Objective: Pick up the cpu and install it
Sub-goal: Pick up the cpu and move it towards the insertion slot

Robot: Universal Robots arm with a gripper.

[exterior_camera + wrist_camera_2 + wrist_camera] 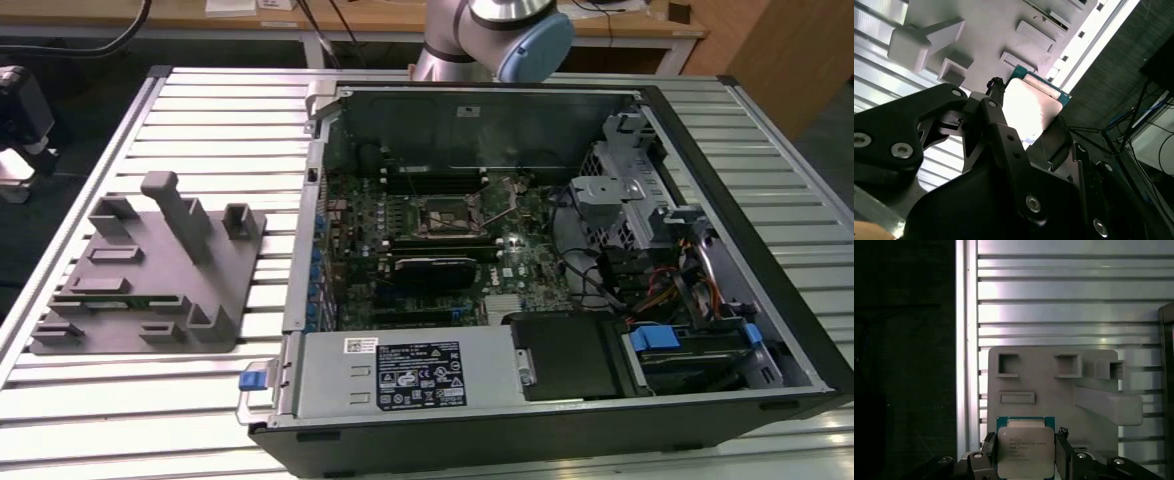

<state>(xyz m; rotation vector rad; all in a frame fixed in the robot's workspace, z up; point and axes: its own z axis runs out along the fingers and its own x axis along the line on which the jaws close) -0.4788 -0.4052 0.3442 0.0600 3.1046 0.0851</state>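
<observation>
Our gripper (1026, 462) is squeezing the cpu (1025, 442) tight between two black fingers (1063, 456). Beyond it, the grey tray (1054, 390) is lying on the slatted table (1054, 290). In the exterior view, we are seeing the tray sitting at nine o'clock from the open computer (534, 250).

You'll see the cpu (1025, 452) has a smooth, satin metal lid with a green board rim. Your pincer (1029, 110) is matt black with shiny screw heads. The fixture tray (1044, 385) looks matt grey plastic; the bench (1054, 290) is ribbed, glossy metal.
</observation>
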